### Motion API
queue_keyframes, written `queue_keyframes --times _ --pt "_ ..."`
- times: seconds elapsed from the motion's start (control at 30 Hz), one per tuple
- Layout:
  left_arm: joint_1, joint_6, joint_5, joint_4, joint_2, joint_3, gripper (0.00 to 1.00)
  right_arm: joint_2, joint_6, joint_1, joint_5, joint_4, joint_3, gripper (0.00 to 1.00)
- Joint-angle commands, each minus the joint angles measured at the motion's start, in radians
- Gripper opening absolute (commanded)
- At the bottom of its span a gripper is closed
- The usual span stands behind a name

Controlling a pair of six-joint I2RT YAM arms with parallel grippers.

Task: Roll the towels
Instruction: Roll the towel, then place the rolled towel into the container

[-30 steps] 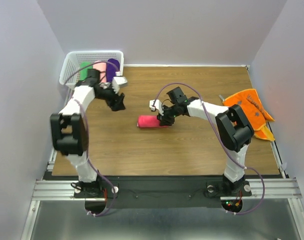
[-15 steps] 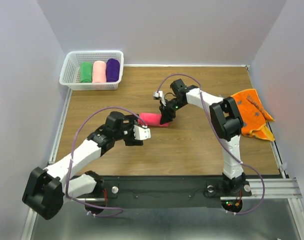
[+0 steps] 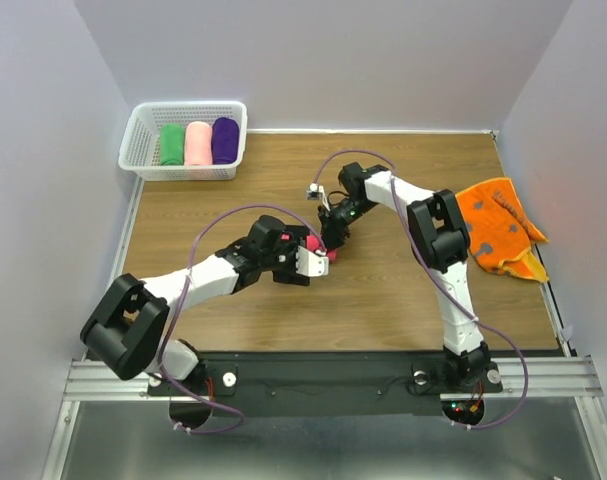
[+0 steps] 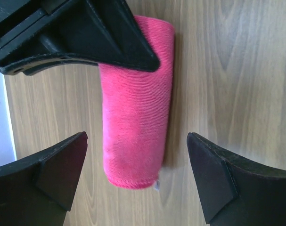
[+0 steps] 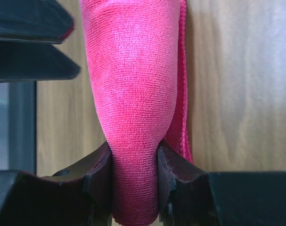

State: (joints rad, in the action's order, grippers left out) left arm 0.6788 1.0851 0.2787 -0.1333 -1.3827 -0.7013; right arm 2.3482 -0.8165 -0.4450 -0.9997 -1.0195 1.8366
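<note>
A hot-pink towel [image 4: 135, 103] lies rolled on the wooden table, mostly hidden under both grippers in the top view [image 3: 314, 244]. My right gripper [image 5: 133, 181] is shut on one end of the roll [image 5: 133, 94], squeezing it narrow between its fingers. Over the other end, my left gripper [image 4: 136, 146] is open, one finger [image 4: 55, 172] on each side and not touching the roll. In the top view the two grippers [image 3: 311, 262] [image 3: 332, 238] meet at the table's middle. An orange printed towel [image 3: 498, 225] lies loose and unrolled at the right edge.
A white basket [image 3: 143, 125] at the back left corner holds a green roll [image 3: 171, 143], a pale pink roll [image 3: 197, 142] and a purple roll [image 3: 225, 139]. Walls close in the table on the left, back and right.
My left arm swung from the basket down to the pink roll, and its jaws opened wide around the roll's end. My right gripper kept its hold and shifted slightly.
</note>
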Motion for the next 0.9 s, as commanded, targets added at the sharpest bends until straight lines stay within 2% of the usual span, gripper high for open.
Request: queue_keyframes --times 0.0,0.5,0.67,0.77,0.87 --pt "0.008 0.045 -0.001 -0.071 -0.032 -0.041 0.99 0.068 -0.05 -0.017 0.042 -0.157 0.0 0.01" --pt "0.011 0.084 0.143 0.217 -0.256 -0.228 0.99 0.111 -0.09 -0.017 0.033 -0.228 0.056 0.01" --pt "0.016 0.067 0.102 0.248 -0.317 -0.247 0.99 0.137 -0.122 -0.017 0.01 -0.287 0.093 0.01" --pt "0.018 0.07 0.082 0.279 -0.36 -0.27 0.92 0.143 -0.136 -0.017 0.007 -0.316 0.096 0.02" --pt "0.018 0.059 0.085 0.316 -0.386 -0.314 0.79 0.157 -0.164 -0.017 -0.022 -0.366 0.102 0.03"
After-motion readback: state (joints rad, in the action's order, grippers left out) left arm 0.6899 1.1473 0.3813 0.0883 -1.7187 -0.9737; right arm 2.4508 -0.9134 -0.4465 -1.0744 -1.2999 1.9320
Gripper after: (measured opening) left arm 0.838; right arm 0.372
